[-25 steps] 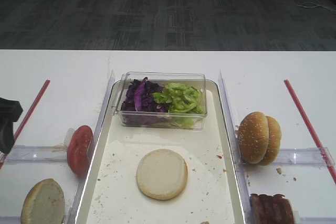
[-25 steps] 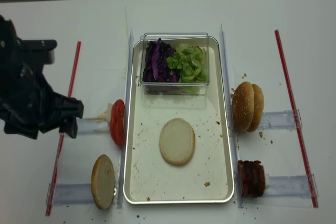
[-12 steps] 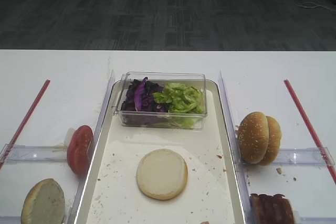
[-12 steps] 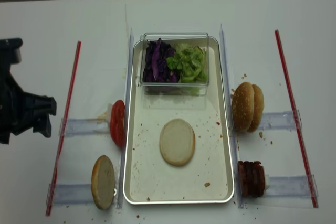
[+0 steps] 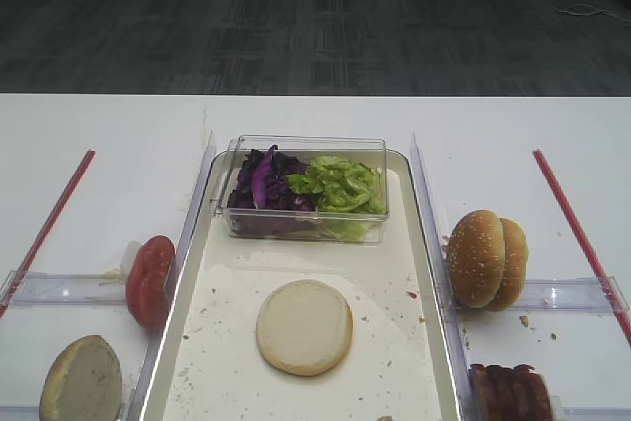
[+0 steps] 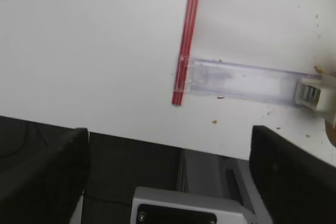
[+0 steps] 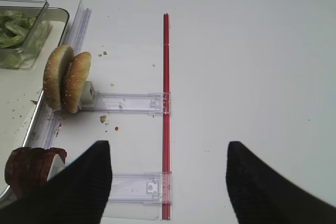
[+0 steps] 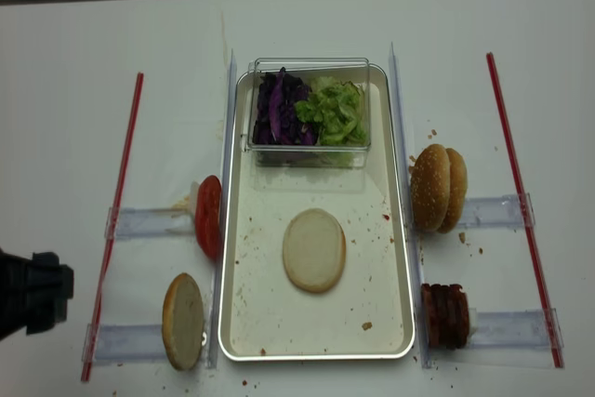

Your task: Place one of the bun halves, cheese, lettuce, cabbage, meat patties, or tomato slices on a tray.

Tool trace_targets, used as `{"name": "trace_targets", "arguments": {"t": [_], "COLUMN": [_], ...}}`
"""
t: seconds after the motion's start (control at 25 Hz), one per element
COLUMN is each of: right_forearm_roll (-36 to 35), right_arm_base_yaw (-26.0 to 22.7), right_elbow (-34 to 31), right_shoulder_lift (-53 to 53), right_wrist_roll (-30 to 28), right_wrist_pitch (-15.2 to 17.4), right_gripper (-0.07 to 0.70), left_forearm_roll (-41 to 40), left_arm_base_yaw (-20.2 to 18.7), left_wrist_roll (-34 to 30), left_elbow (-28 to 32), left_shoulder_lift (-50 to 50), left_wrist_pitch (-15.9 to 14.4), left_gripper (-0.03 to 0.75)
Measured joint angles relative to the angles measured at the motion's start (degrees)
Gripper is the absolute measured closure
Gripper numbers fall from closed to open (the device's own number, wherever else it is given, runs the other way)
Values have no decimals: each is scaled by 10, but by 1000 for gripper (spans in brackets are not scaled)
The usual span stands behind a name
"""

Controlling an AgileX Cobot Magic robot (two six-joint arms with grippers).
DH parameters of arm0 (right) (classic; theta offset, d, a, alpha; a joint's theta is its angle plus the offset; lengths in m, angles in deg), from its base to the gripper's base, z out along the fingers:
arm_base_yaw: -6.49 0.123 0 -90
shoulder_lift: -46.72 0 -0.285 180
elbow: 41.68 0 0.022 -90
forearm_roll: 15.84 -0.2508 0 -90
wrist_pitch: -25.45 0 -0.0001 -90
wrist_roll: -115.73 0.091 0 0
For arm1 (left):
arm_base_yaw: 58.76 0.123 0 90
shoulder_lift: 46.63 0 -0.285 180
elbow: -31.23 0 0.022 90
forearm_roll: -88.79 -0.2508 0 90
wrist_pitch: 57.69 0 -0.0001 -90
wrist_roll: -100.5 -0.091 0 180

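A pale bun half (image 5: 304, 326) (image 8: 314, 250) lies flat on the tray (image 5: 227, 362) (image 8: 270, 313), apart from both grippers. A second bun half (image 8: 183, 321) stands on edge left of the tray, with tomato slices (image 8: 208, 217) behind it. Cabbage (image 8: 276, 107) and lettuce (image 8: 337, 111) fill the clear box. Meat patties (image 8: 446, 316) (image 7: 26, 169) stand at the right. No cheese is in view. My left gripper (image 6: 168, 177) is open and empty over the table's front edge. My right gripper (image 7: 168, 182) is open and empty in front of the right red strip.
The clear plastic box (image 5: 306, 143) sits at the tray's far end. Sesame buns (image 8: 439, 188) (image 7: 67, 80) stand on edge right of the tray. Red strips (image 8: 116, 220) (image 8: 521, 202) and clear holders (image 8: 149, 222) flank the tray. My left arm (image 8: 28, 290) is at the front left.
My left arm has drawn back toward the front left corner and left the exterior high view. The bun half on the tray has not moved.
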Motion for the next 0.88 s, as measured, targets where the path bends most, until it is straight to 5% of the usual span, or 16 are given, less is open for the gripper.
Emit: {"name": "trace_targets", "arguments": {"t": [0.88], "right_forearm_roll": [0], "right_arm_base_yaw": [0], "right_elbow": [0], "right_shoulder_lift": [0], "right_wrist_roll": [0], "right_wrist_pitch": [0], "right_gripper": [125], "left_forearm_roll": [14], "left_arm_base_yaw": [0], "left_wrist_roll": [2], "left_elbow": [81], "left_shoulder_lift": [344], "left_wrist_pitch": [-23], "left_gripper": [115]}}
